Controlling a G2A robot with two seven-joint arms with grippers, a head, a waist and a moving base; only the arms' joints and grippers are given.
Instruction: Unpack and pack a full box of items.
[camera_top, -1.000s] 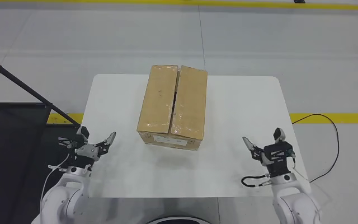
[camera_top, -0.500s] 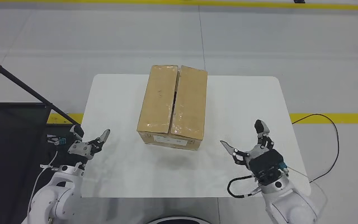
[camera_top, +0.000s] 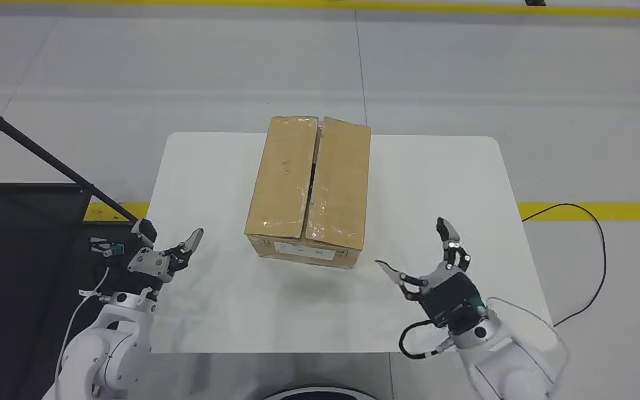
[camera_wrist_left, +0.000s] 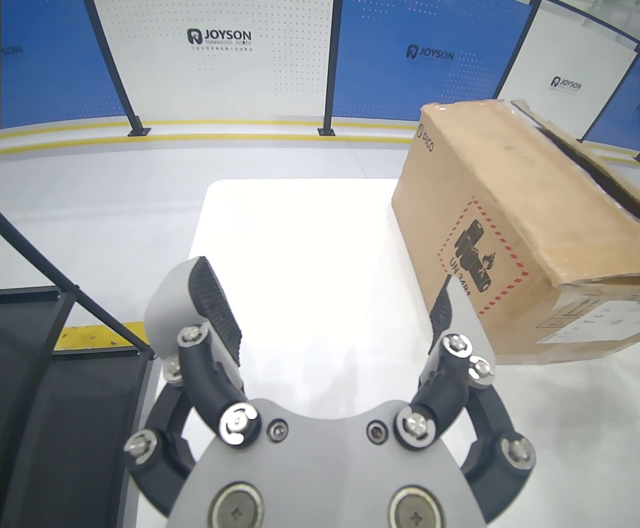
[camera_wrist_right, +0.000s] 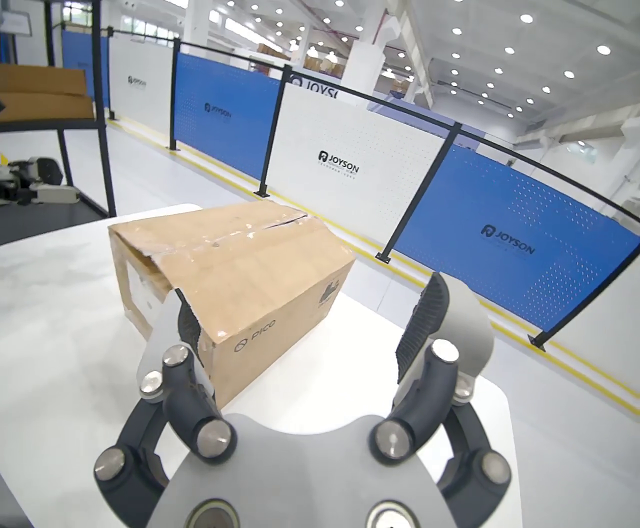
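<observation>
From above, the closed brown cardboard box (camera_top: 309, 190) sits mid-table on the white rounded table (camera_top: 440, 170). The left gripper (camera_top: 172, 237) and right gripper (camera_top: 411, 246) are both spread wide, empty and apart from it. The left wrist view shows a dark slit between the top flaps (camera_wrist_left: 525, 175). In the right wrist view a flap corner (camera_wrist_right: 150, 260) looks torn; prying there might rip it or shove the box.

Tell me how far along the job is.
Nothing looks done: the cardboard box sits on the table with its top flaps folded down, nothing taken out. In hand: nothing; the left gripper and right gripper are open and empty, short of the box. Remaining: opening, unpacking, repacking.
</observation>
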